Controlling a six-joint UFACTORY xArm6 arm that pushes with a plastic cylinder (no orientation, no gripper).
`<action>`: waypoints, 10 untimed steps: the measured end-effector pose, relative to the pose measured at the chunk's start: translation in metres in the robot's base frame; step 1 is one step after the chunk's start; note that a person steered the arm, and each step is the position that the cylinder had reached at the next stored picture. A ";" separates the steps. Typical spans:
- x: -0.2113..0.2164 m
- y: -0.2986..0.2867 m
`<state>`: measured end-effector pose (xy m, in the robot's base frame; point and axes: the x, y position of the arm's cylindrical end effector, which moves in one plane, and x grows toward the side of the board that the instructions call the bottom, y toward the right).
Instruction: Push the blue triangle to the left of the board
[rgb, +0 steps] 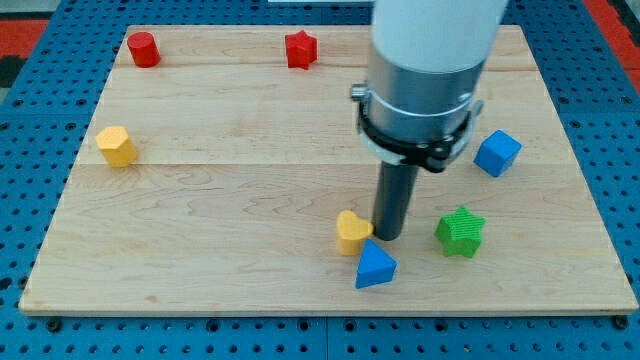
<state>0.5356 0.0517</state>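
Observation:
The blue triangle (375, 266) lies near the board's bottom edge, a little right of centre. My tip (387, 237) stands just above it and slightly to its right, very close to it; whether they touch cannot be told. A yellow heart-shaped block (352, 232) sits right beside the tip on its left and just above and left of the triangle. The rod hangs from a large grey and white arm body (425, 80) that fills the view's upper middle.
A green star (461, 231) lies right of the tip. A blue cube (497, 153) sits at the right. A red star (300, 49) and a red cylinder (144, 48) lie along the top. A yellow hexagon block (117, 146) sits at the left. The wooden board (200, 200) rests on a blue pegboard.

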 end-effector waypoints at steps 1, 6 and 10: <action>-0.003 -0.049; 0.042 0.025; 0.058 -0.078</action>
<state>0.5932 -0.0263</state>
